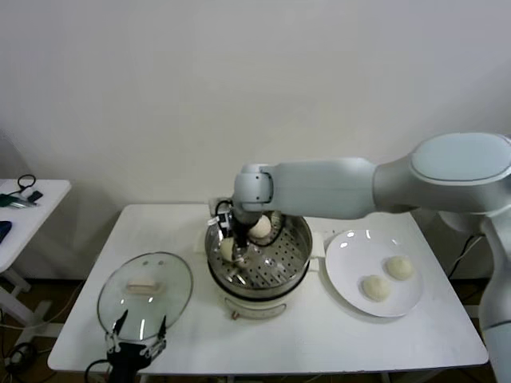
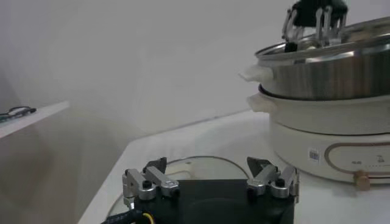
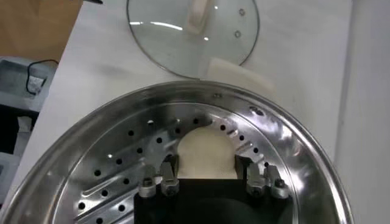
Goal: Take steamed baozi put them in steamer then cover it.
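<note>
— Where was the right gripper [image 3: 207,176]?

— Down inside the steamer [image 1: 297,239], its fingers [image 3: 167,172] spread either side of a bun [image 3: 205,151] on the holed floor. A second bun [image 1: 260,227] lay beside it.

— And the rest?

— Two buns [image 1: 387,278] sat on the plate [image 1: 345,275]. The lid [image 1: 145,294] lay flat on the worktop [image 1: 319,339], the left gripper [image 1: 138,332] idle over its near edge, fingers wide apart, holding nothing.

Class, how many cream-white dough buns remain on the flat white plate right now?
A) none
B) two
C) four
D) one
B: in the head view two cream-white dough buns lie on the flat white plate, while the others sit in the shiny steel steamer basket.
</note>
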Robot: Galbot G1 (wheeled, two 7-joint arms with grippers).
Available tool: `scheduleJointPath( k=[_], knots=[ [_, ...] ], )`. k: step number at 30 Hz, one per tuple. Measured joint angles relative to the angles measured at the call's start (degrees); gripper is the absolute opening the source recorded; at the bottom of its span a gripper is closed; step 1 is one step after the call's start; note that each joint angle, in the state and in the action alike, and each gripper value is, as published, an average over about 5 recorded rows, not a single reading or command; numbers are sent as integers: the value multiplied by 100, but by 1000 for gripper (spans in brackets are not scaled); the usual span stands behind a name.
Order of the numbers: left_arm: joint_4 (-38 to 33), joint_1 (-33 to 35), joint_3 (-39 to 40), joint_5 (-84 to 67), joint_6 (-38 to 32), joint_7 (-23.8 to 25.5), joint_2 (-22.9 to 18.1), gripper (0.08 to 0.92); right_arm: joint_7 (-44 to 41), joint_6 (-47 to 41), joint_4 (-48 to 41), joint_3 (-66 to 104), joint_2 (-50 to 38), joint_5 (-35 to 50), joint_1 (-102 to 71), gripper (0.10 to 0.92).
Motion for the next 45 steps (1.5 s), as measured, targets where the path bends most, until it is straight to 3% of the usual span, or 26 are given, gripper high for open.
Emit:
scheduleJointPath(
  k=[7,10,20,29,36,45],
  knots=[
    [-32,28,2,31,-14,-5,-8,823,-66,104,41,-10,-83,-13,126,797],
    [-45,44,2,49,-24,-10,-7,823,-189,230,152,-60,-250,39,342,819],
    [-31,61,12,115,-61,-22,29,823,-843,823,927,-529,-1728,28,1288,823],
    [-30,24,45,159,-48,-16,3,823,-1281,1209,1476,-1199,-3625,-771,1675,823],
    [-27,36,44,210,-50,-13,-47,823,-1324,1269,1596,-963,-4644,-1624,1012,823],
    [-27,72,17,241,-69,-26,-104,823,-1283,1293,1276,-7,-5087,-2579,-370,823]
  ],
)
